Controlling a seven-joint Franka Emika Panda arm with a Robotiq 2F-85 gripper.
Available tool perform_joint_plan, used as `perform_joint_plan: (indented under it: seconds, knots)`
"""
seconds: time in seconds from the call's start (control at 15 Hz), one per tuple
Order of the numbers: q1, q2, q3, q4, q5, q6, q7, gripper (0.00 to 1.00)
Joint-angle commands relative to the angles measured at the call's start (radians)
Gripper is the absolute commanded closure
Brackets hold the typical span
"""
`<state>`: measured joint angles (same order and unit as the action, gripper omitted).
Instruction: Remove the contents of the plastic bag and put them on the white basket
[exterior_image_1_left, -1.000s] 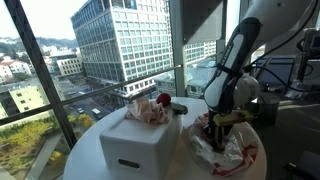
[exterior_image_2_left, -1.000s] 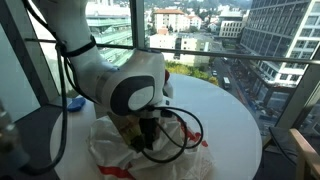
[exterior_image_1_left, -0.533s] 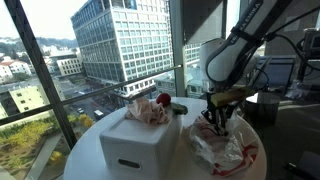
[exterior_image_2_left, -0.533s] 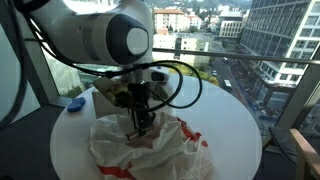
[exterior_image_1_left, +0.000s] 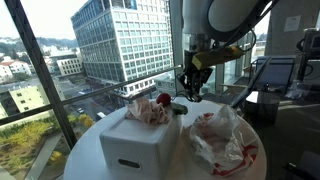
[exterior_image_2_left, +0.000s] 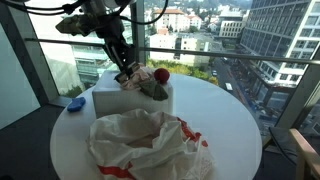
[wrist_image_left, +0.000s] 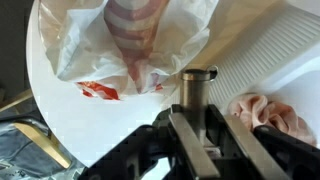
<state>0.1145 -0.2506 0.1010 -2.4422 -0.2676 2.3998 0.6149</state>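
**Round table at window wall: gripper raised, item clamped**

City buildings fill the glass behind the white table. Left of centre in an exterior view, the white basket stands on the table, with a pale crumpled cloth and a red item at its top. Above the basket's right edge, the gripper hangs clear of the table. In the wrist view its fingers are drawn in on a small silvery cylindrical item; what kind of item it is cannot be told. At the right of the frame, the plastic bag lies crumpled on the table, just beside the basket. In an exterior view, a small blue object lies near the table's left edge.
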Motion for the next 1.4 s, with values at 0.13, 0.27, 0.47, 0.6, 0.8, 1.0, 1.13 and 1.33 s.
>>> perform_joint_plan:
  seconds: [0.13,0.27,0.47,0.6,0.8,1.0,1.13,1.33]
  knots:
    - [-0.02,0.227,0.14,0.275,-0.154,0.024,0.034,0.92]
    - [0.005,0.331,0.146,0.366,-0.208,0.02,0.049,0.92]
    - [0.062,0.462,0.114,0.46,-0.234,0.052,0.023,0.92]
    - [0.097,0.522,0.085,0.505,-0.232,0.051,0.002,0.91]
    - [0.111,0.54,0.092,0.506,-0.088,0.072,-0.113,0.92]
    - [0.143,0.522,0.062,0.484,-0.069,0.071,-0.133,0.45]
    - [0.147,0.5,0.058,0.465,-0.04,0.059,-0.134,0.32]
    - [0.133,0.419,0.075,0.386,0.07,0.046,-0.168,0.09]
